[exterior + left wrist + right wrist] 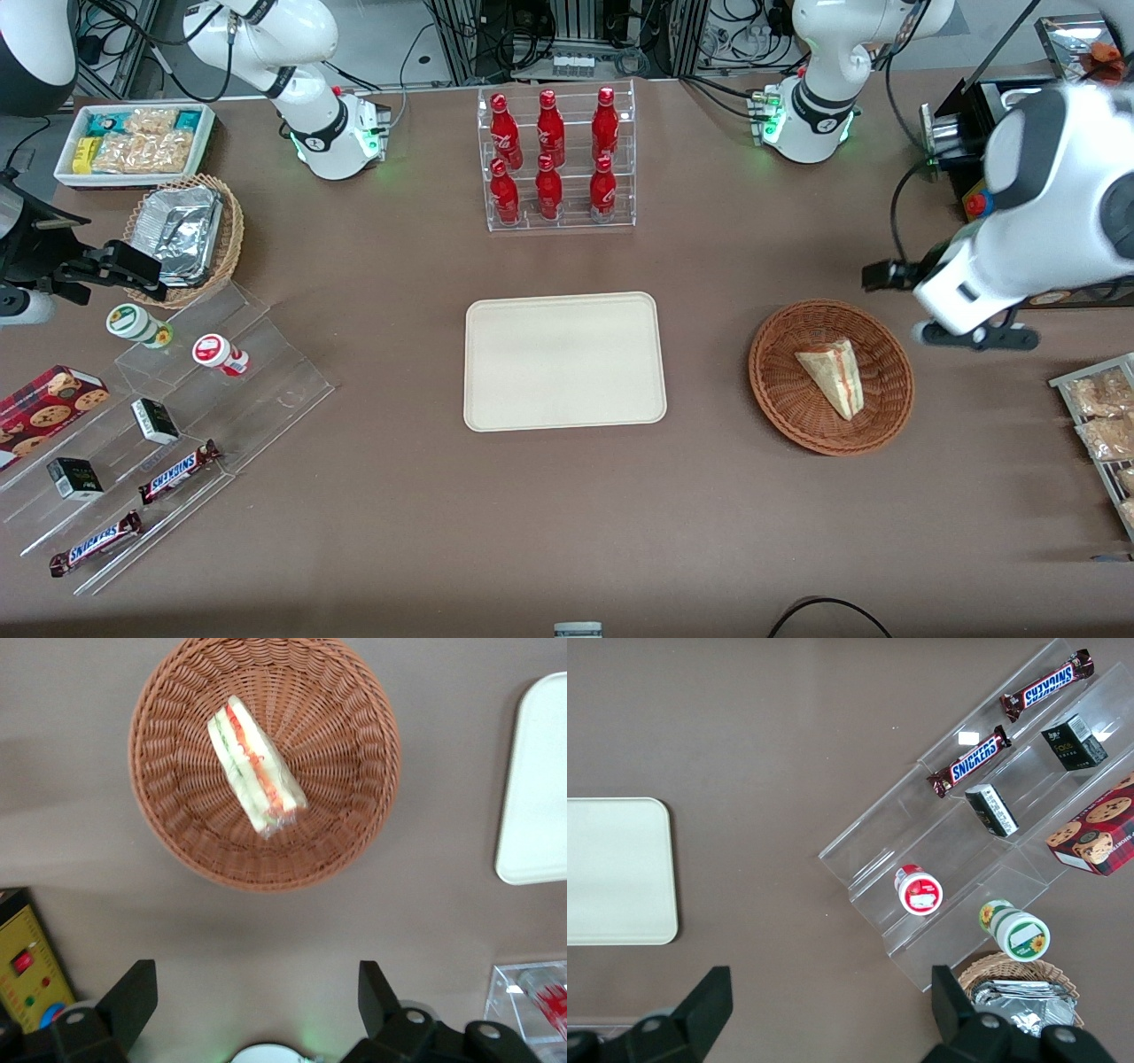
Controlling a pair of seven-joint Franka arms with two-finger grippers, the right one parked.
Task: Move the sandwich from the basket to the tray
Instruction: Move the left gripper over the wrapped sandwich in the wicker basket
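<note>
The sandwich [833, 377], a pale wrapped wedge with a red and green stripe, lies in the reddish-brown wicker basket [771, 390]. The left wrist view shows the sandwich [255, 766] flat in the middle of the basket [177, 824]. The cream tray [564, 361] is bare at the table's middle, beside the basket; its corner shows in the left wrist view [536, 780]. My left gripper [255, 979] is open and empty, high above the table. It hangs over bare tabletop beside the basket, farther from the front camera than the sandwich, and also shows in the front view [889, 276].
A clear rack of red bottles [556, 159] stands farther from the front camera than the tray. A yellow control box [27, 970] sits near the working arm. Bagged snacks [1103, 416] lie at the working arm's end. Acrylic steps with snacks [177, 425] are at the parked arm's end.
</note>
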